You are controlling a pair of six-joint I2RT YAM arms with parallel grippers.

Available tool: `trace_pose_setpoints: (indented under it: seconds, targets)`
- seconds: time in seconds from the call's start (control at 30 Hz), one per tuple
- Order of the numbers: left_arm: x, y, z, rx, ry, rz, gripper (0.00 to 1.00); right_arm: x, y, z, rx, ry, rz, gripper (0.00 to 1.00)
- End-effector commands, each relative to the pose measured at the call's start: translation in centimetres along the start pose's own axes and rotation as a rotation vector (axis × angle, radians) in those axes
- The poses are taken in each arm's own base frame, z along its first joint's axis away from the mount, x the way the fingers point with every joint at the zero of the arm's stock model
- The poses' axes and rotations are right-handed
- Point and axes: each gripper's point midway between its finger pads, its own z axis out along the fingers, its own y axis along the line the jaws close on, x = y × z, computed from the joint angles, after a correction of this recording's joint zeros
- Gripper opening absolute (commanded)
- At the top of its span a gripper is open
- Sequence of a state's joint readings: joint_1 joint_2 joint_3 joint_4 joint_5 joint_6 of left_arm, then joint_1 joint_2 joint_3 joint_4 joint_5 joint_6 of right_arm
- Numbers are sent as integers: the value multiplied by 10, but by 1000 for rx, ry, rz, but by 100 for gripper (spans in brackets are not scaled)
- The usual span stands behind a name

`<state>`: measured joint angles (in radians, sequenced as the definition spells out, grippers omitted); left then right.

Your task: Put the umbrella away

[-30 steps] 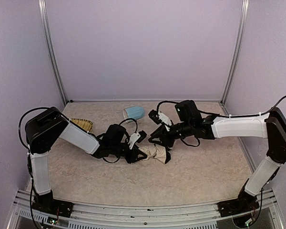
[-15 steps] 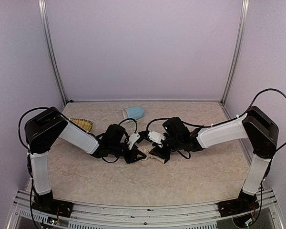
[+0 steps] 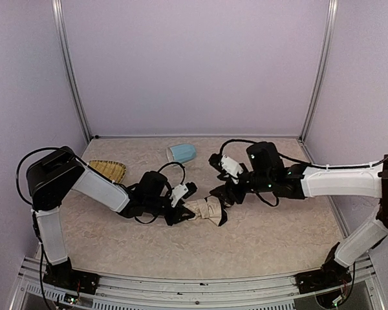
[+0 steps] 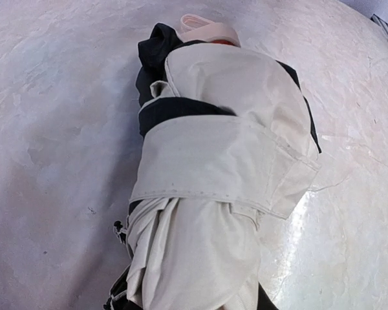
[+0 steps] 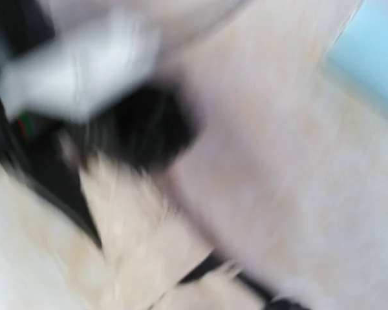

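Left hand [image 3: 183, 211] reaches low, clamped on the umbrella [image 3: 207, 209]; right hand [image 3: 220, 194] hovers beside it, grip unclear.

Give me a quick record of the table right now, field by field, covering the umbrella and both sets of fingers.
umbrella: folded into a bundle, lying on the table between the two arms
strap: wrapped round the bundle
left fingers: closed on the umbrella's left end
right fingers: by its right end; grip unclear, wrist view blurred
mug: on its side, behind the umbrella, apart from it
tray: left side, beyond the left arm
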<state>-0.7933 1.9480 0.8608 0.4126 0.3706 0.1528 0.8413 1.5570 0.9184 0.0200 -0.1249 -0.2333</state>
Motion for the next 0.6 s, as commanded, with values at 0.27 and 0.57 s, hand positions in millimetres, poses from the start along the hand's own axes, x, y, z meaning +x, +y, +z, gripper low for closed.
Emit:
trace_pose_setpoints:
  seconds: [0.27, 0.57]
  targets:
    - [52, -9, -3, -59, 191, 56, 0, 142, -157, -44, 612, 414, 595, 27]
    - [47, -13, 2, -45, 181, 67, 0, 81, -17, 76, 86, 339, 382, 6]
